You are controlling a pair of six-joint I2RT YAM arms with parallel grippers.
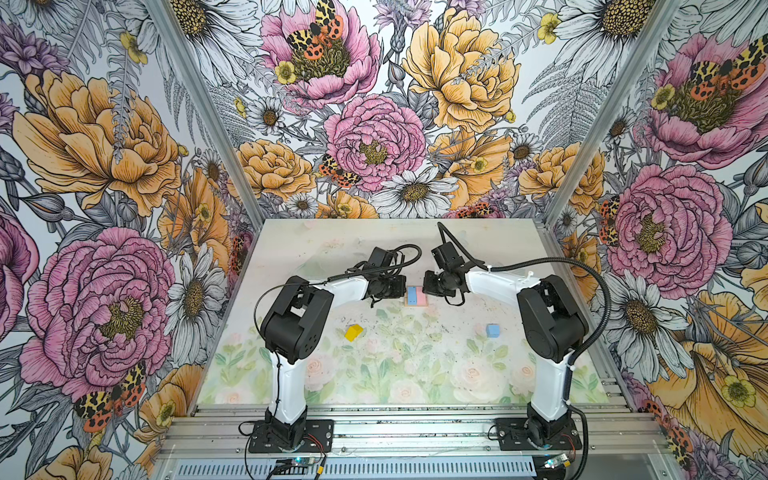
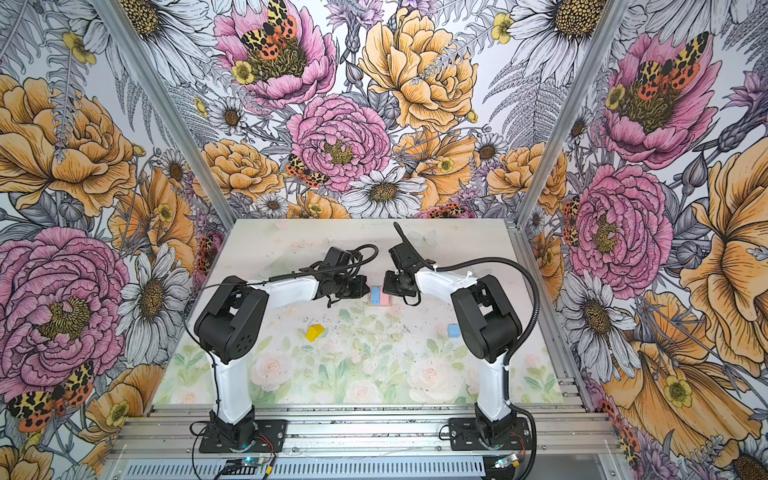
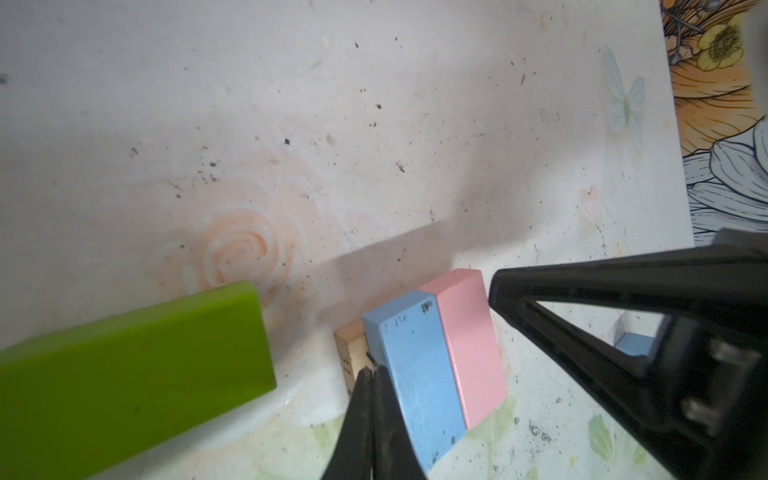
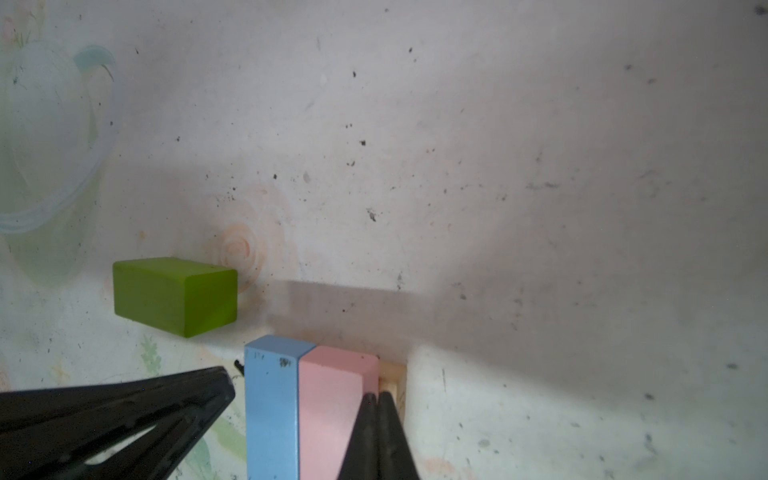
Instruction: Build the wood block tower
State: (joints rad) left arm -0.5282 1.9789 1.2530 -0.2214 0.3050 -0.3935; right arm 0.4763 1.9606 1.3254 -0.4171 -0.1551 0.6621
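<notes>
Yellow roof-shaped wooden piece [image 1: 353, 332] lies on the flower-printed table [image 1: 374, 374]. Left arm bends at the elbow and reaches inward, wrist tipped down. Left gripper [image 3: 371, 376], jaws pressed together and empty, has its tips at the light blue wooden brick [image 3: 411, 374]; green wooden brick [image 4: 174, 295] lies just beside. Blue brick and pink wooden brick [image 3: 469, 345] lie flush on the tan wooden plank [image 3: 349, 353], mid-table. Right gripper [image 4: 377, 399], mirrored, likewise closed and empty, meets the pink side. Light blue wooden cube [image 1: 492, 331] lies apart.
</notes>
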